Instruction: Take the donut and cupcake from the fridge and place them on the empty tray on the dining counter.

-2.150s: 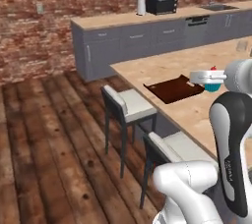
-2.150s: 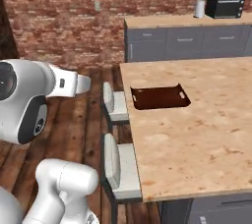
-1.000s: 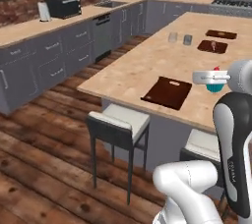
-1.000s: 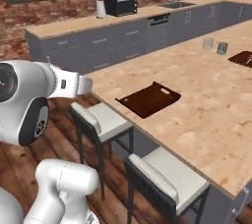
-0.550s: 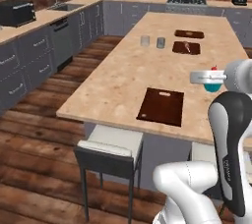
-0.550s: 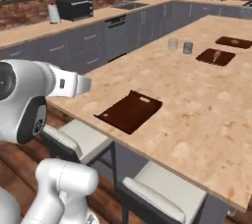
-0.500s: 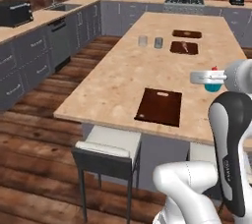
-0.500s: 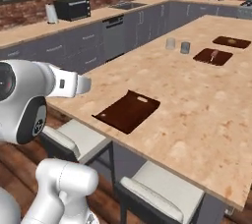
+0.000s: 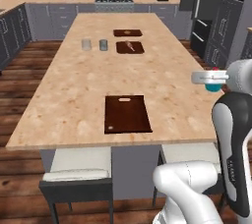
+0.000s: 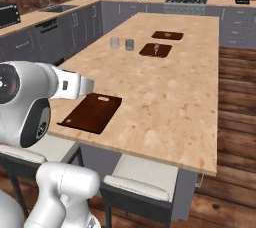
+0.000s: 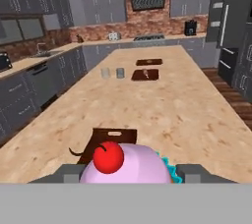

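I count three trays on the counter (image 9: 74, 95) — one bare tray (image 9: 127, 114) and two far trays (image 9: 130, 47) (image 9: 127, 33) with food — plus two cups (image 9: 86, 44) (image 9: 103, 45), two stools (image 9: 78, 170) (image 9: 189, 153), and one cupcake (image 11: 129, 164).

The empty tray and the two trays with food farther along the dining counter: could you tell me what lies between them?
Bare counter top lies between the empty tray and the two trays with food, as the left base view shows; two small cups stand off to the left.
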